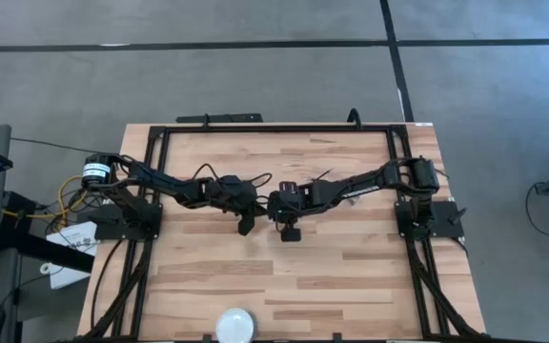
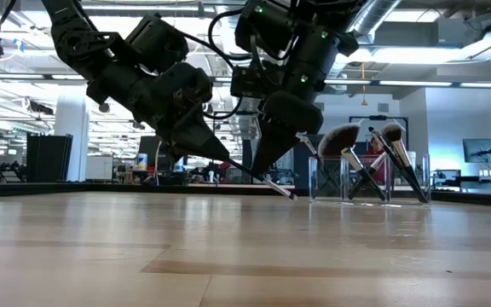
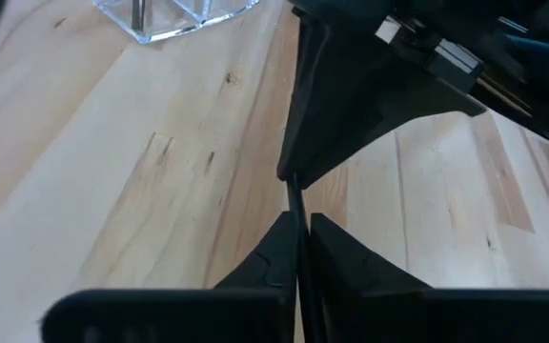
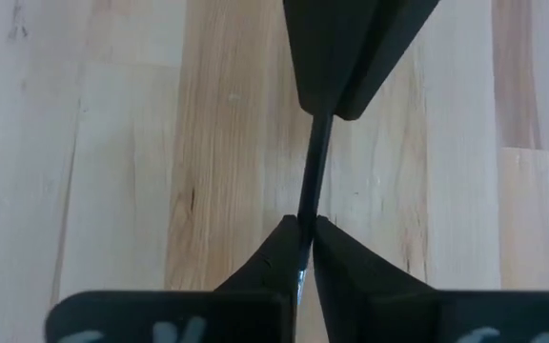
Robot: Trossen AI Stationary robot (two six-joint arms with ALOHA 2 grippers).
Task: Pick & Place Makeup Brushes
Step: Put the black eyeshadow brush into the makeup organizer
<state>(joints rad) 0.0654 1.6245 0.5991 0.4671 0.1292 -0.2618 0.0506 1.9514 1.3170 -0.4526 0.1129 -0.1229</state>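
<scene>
One thin makeup brush (image 2: 275,188) with a dark handle and a silver end is held between both grippers above the middle of the table. My left gripper (image 1: 246,226) is shut on it, and so is my right gripper (image 1: 291,233). In the low view the left gripper (image 2: 226,162) slants down toward the right gripper (image 2: 261,175), and the brush's silver end sticks out beyond the right one. Several other brushes stand upright in a clear holder (image 2: 369,179) to the right of the grippers. My left gripper pinches the brush's thin dark handle (image 3: 296,214) between its two fingers. The fingers slant down from the table's left and lie along the handle. The brush is lifted clear of the table. My right gripper pinches the same handle (image 4: 308,214) between its two fingers, farther toward the silver end (image 2: 286,195). The fingers come from above, pointing down. The brush slants downward past them, clear of the table.
A round white dish (image 1: 235,325) sits at the table's near edge. The clear holder also shows in the left wrist view (image 3: 174,17). A black frame (image 1: 274,127) runs around the tabletop. Bare wood lies near and to the left of the grippers.
</scene>
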